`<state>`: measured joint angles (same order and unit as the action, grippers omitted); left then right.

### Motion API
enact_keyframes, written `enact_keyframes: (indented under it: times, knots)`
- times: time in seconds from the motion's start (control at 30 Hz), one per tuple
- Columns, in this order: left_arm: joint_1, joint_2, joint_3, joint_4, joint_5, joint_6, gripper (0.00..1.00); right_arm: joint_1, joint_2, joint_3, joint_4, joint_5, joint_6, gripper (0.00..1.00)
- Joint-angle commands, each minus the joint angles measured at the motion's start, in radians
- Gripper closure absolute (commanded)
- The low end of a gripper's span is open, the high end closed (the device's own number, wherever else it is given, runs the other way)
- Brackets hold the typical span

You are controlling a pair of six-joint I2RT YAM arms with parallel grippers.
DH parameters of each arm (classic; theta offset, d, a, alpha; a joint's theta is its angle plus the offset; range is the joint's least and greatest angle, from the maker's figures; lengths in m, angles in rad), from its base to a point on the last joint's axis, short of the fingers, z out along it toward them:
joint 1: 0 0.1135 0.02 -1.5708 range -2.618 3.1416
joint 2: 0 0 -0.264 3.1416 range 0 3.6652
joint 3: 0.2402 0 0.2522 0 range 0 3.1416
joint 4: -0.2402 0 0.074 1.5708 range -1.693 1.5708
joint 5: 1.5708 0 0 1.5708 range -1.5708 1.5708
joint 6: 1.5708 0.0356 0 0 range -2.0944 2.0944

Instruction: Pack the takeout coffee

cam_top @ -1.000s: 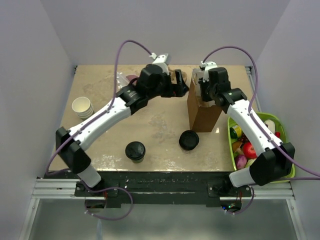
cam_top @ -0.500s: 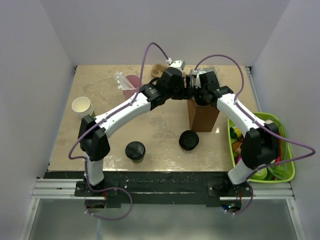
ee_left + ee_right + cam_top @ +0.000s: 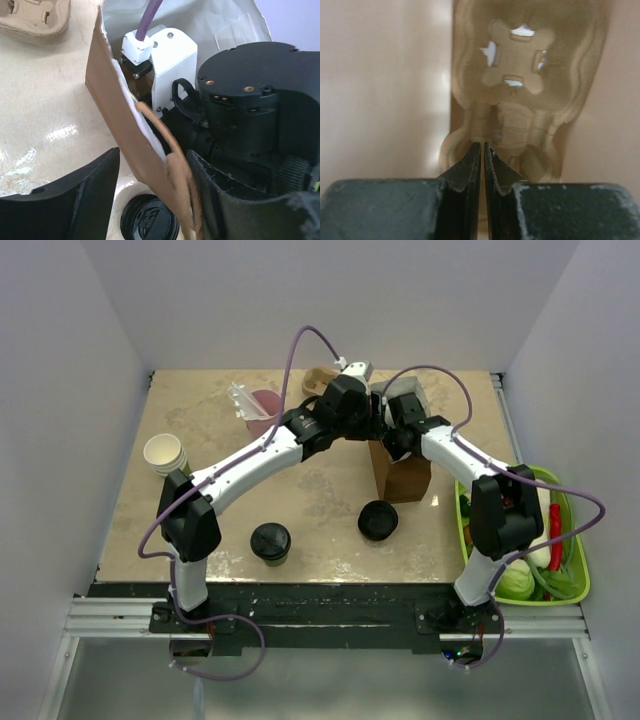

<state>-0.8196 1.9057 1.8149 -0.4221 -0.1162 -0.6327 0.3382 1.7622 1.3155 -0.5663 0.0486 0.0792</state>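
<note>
Black-lidded, a short, dark takeout coffee (image 3: 270, 542).

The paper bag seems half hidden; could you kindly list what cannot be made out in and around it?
- Top view: the paper bag's inside, covered by both wrists over its mouth.
- Top view: the left fingers and right fingers, hidden under the arms.
- Left wrist view: the cup below the black lid, cut off by the bottom edge.
- Right wrist view: the cup carrier, blurred; contact with the fingers unclear.
</note>
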Motion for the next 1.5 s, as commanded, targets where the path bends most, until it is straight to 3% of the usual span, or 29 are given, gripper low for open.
enact_keyframes:
  times: [0.0,0.17,0.37,0.43,0.7,0.8,0.87,1.07,1.27,1.47]
  knots:
    - [-0.003,-0.011,0.011,0.049,0.006,0.025,0.46,0.001,0.042,-0.021,0.008,0.079,0.019,0.89]
    - [-0.003,-0.002,0.024,0.034,0.001,0.03,0.6,0.002,0.042,-0.01,0.017,0.054,0.007,0.87]
    - [-0.004,-0.005,0.034,0.019,-0.014,0.048,0.83,0.001,-0.079,0.073,0.005,0.071,-0.002,0.63]
    - [-0.004,-0.013,0.032,0.023,-0.014,0.051,1.0,0.002,-0.147,0.106,0.002,0.076,-0.002,0.55]
    - [-0.004,-0.065,-0.003,0.043,-0.046,0.083,1.0,0.001,-0.348,0.122,0.061,0.062,-0.01,0.39]
    - [-0.004,-0.094,-0.032,0.049,-0.062,0.093,1.0,0.002,-0.463,0.055,0.181,0.036,0.001,0.25]
    - [-0.004,-0.106,-0.057,0.055,-0.065,0.097,1.0,0.001,-0.55,0.007,0.255,0.011,0.007,0.02]
    - [-0.004,-0.14,-0.085,0.055,-0.082,0.097,1.0,0.001,-0.713,-0.087,0.338,0.046,0.036,0.02]
    - [-0.003,-0.151,-0.072,0.062,-0.108,0.131,1.0,0.001,-0.682,-0.004,0.162,0.01,0.094,0.02]
    - [-0.003,-0.169,-0.062,0.134,-0.037,0.281,1.0,0.001,-0.675,-0.015,0.166,-0.046,0.036,0.02]
